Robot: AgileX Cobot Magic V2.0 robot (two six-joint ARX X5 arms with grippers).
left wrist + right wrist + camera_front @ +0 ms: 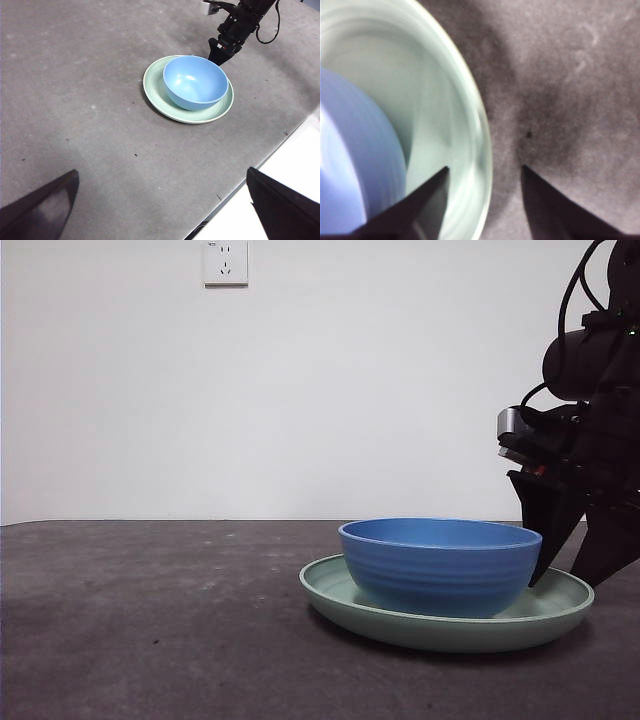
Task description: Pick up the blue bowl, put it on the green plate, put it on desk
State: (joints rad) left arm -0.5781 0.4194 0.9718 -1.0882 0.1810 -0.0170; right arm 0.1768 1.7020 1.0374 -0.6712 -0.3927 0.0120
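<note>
The round medium-blue bowl [440, 565] looks like smooth plastic with a soft sheen and faint horizontal ridges on its outer wall. Under it, the wide pale mint-green plate [555, 612] is smooth and glossy. The dark grey-brown worktop [90, 100] beneath the plate is matt, rough-looking and faintly specked.

Desk [150, 620], dark grey-brown, matte and speckled, is seen carrying only the green plate [560, 615], laid flat directly on it toward one side, with the remaining surface left bare up to the edge.
</note>
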